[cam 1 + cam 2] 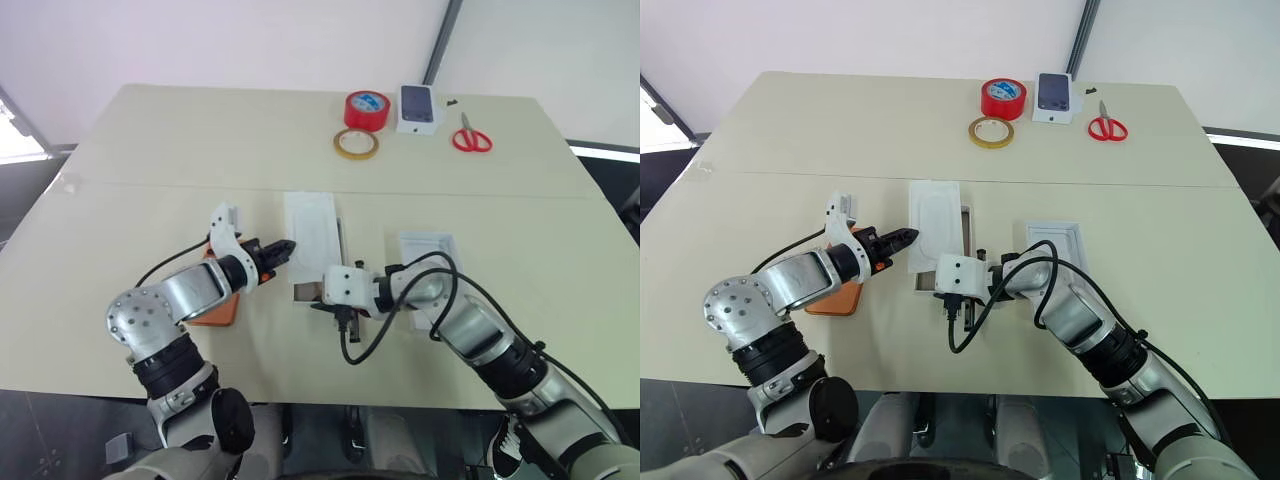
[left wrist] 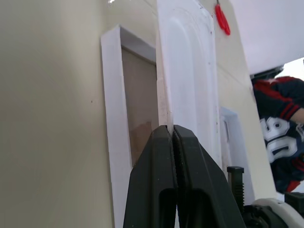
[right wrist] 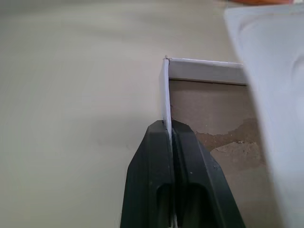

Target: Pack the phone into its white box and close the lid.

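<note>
Clearly the packing is at an early stage: the phone point(image 1: 218, 308) lies on the bench point(image 1: 150, 160) at the near left, mostly hidden under the left arm, well outside the white box point(image 1: 312, 290), which sits at the centre of the bench with its brownish inner face up. A flat white insert card point(image 1: 311, 228) with an oval outline lies over the box, covering its far part. The left gripper point(image 2: 169, 135) has its jaws closed on the near left edge of that card, as the left wrist view shows. The right gripper point(image 3: 168, 130) has its jaws pinched on the thin wall of the box at its near corner, seemingly to steady it. The lid point(image 1: 428, 250) rests open side up on the bench to the right of the box, partly behind the right arm. By my judgement the card has yet to be settled into the box, the phone has yet to go in, and the lid has yet to go on. How much of the box floor is free under the card is hard to tell. The lid's printed face is turned down, out of sight. Red tape, a yellow tape ring, scissors and a smaller white box lie at the far edge.
</note>
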You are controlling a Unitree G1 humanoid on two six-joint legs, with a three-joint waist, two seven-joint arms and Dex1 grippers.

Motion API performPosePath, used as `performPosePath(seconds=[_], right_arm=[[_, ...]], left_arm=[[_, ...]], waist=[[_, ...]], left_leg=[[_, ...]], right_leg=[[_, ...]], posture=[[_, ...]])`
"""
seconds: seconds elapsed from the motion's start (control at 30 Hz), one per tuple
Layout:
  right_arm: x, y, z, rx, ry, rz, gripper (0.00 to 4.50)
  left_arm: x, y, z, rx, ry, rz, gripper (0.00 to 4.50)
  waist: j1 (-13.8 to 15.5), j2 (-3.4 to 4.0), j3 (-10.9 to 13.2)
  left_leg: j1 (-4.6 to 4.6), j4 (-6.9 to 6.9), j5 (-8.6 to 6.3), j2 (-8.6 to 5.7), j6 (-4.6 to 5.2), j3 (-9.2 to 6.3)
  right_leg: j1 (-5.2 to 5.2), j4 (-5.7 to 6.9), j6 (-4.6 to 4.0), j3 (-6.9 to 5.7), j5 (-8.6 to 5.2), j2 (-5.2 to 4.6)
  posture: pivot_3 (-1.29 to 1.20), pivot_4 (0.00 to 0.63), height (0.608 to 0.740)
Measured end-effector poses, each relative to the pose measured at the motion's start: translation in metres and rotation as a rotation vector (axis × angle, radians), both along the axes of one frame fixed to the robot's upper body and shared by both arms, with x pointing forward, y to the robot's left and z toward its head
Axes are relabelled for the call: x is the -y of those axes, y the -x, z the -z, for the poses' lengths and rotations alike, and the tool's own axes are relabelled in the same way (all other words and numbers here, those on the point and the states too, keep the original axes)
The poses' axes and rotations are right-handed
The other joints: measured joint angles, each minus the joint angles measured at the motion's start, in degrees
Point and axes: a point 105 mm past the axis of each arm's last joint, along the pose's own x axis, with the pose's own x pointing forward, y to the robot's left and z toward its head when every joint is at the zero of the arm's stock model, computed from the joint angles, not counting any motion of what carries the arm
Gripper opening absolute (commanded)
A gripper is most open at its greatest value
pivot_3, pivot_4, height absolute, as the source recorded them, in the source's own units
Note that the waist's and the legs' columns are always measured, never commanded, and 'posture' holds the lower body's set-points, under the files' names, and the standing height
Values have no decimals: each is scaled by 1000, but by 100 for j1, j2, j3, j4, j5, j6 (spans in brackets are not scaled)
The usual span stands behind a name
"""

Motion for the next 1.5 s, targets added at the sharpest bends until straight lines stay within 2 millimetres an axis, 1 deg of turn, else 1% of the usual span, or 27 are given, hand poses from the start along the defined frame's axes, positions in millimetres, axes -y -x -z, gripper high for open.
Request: performPosePath(seconds=[0.03,0.13,0.3,0.4,0.5,0.67,0.73,0.8,0.93,1.1,1.2,1.23,1.3,1.37,1.43,1.5], right_arm=[[2,1,-1,-6,1,2,1795],[13,0,-10,-7,0,28,3389],[47,-3,-29,-3,7,99,3389],[60,-2,-35,0,16,112,3389],[67,-4,-37,8,22,136,3389],[71,-13,-42,33,12,169,3389],[71,-15,-43,44,6,171,3452],[70,-16,-44,48,-1,169,3452],[70,-17,-42,47,-6,173,3452],[67,-21,-42,50,-33,171,3452],[59,-26,-48,53,-75,174,2632],[57,-28,-51,58,-87,177,2230],[50,-35,-56,63,-119,199,1169],[49,-40,-56,56,-126,231,155],[42,-45,-57,61,-134,242,68],[23,-55,-59,81,-159,261,68]], left_arm=[[0,0,0,0,-2,-1,0],[-3,1,1,-3,-11,-8,0],[-6,5,3,-10,-22,-4,0],[-3,7,4,-13,-49,13,0],[1,8,3,-11,-53,35,0],[7,12,11,-41,-86,64,0],[7,13,12,-45,-91,68,623],[8,13,12,-44,-93,71,1399],[9,14,12,-44,-86,73,3415],[6,14,10,-39,-61,48,3415],[-4,17,14,-35,-108,42,3471],[-8,20,14,-24,-129,43,3471],[-23,26,16,7,-197,41,3471],[-37,30,16,41,-253,24,3471],[-46,35,19,73,-297,17,3471],[-62,43,21,151,-343,-1,3471]], waist=[[0,0,0],[1,0,0],[4,-1,0],[1,-1,0],[-5,-1,0],[0,-1,1],[2,-1,1],[5,-1,1],[4,-1,1],[-7,-1,1],[-14,-1,1],[-14,-1,1],[-51,-1,1],[-37,-1,0],[-32,-1,0],[-130,0,-1]], left_leg=[[0,0,0,0,0,0],[0,0,0,0,0,0],[0,0,0,-1,0,0],[1,-2,-1,0,0,0],[2,-2,-1,1,0,1],[1,-1,0,0,0,1],[1,-1,0,0,0,1],[0,-1,0,-2,0,1],[0,0,0,-2,0,1],[1,-1,0,-1,0,2],[2,-4,0,2,-1,1],[2,-4,0,3,-1,1],[3,-9,0,6,-3,4],[3,-10,1,6,-6,3],[1,-12,-6,3,-17,7],[-8,-26,-9,-1,-29,16]], right_leg=[[0,0,0,0,0,0],[0,0,-1,0,0,-2],[0,-2,-2,0,-1,-4],[0,-2,-2,0,-1,-3],[-1,-2,-3,0,-1,-4],[0,-2,-3,0,-1,-5],[0,-2,-3,0,-1,-4],[0,-3,-3,0,-1,-6],[0,-3,-3,0,-1,-6],[0,-3,-3,0,-1,-6],[-2,0,-3,0,-1,-3],[-2,-1,-3,0,-1,-2],[-5,-1,-6,1,-1,-3],[-7,-1,-7,1,-1,-10],[-12,-4,-9,3,0,-25],[-29,-5,-17,10,4,-43]], posture=[[0,150,740],[0,150,740],[0,150,740],[0,150,740],[0,150,740],[0,150,740],[0,150,740],[0,150,740],[0,150,740],[0,150,740],[0,150,740],[0,150,740],[0,150,740],[0,150,740],[0,150,740],[0,150,740]])
